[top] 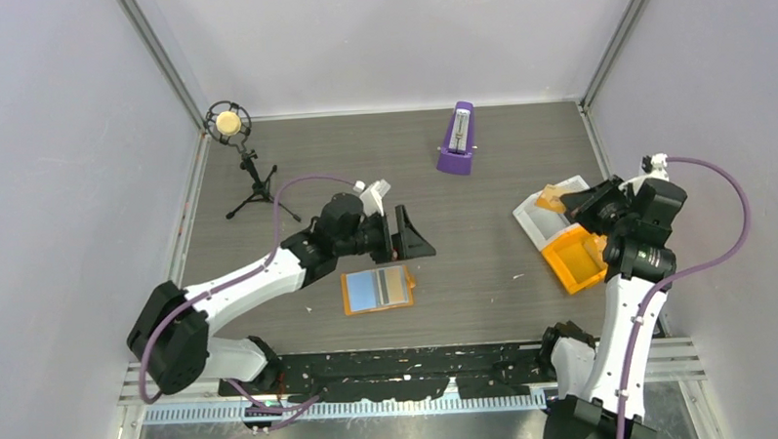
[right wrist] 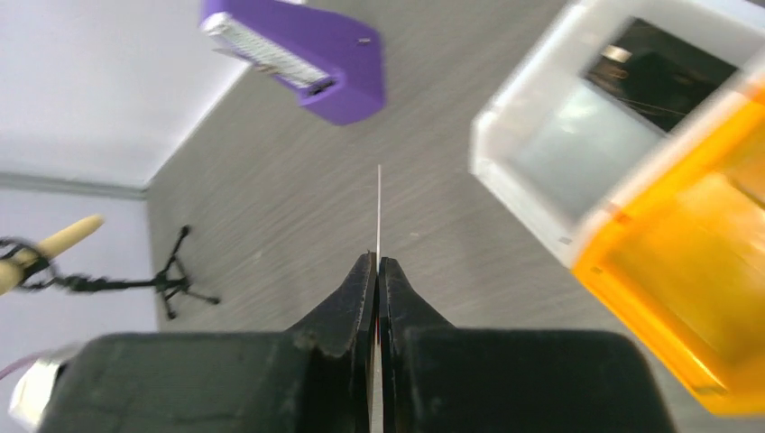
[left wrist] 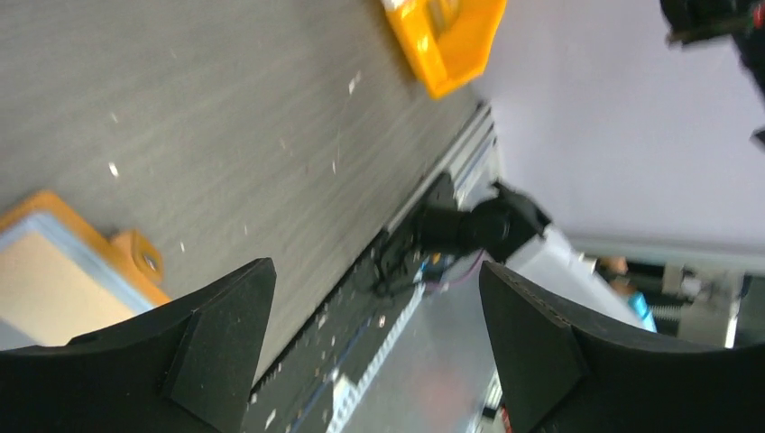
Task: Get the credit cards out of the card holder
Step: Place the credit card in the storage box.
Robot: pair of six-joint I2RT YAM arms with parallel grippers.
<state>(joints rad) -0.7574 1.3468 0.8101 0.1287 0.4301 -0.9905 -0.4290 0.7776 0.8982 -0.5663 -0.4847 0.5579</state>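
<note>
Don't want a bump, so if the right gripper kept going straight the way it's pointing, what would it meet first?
Likely bare table, the card held by the right gripper touching first. The metronome lies left of that line, the white bin right; depth unclear.

Orange card holder point(top: 347, 293); light blue, grey-striped cards point(top: 376, 288); purple metronome point(top: 457, 139).

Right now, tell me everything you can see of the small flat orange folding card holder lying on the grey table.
The card holder lies opened flat, inside up, on the grey wood-grain table, nearer the arm bases than the open left gripper, which does not touch it. It looks like thin orange material. Its pockets show a light blue card beside a grey-striped card. A small orange tab with a metal snap sticks out from one edge.
</note>
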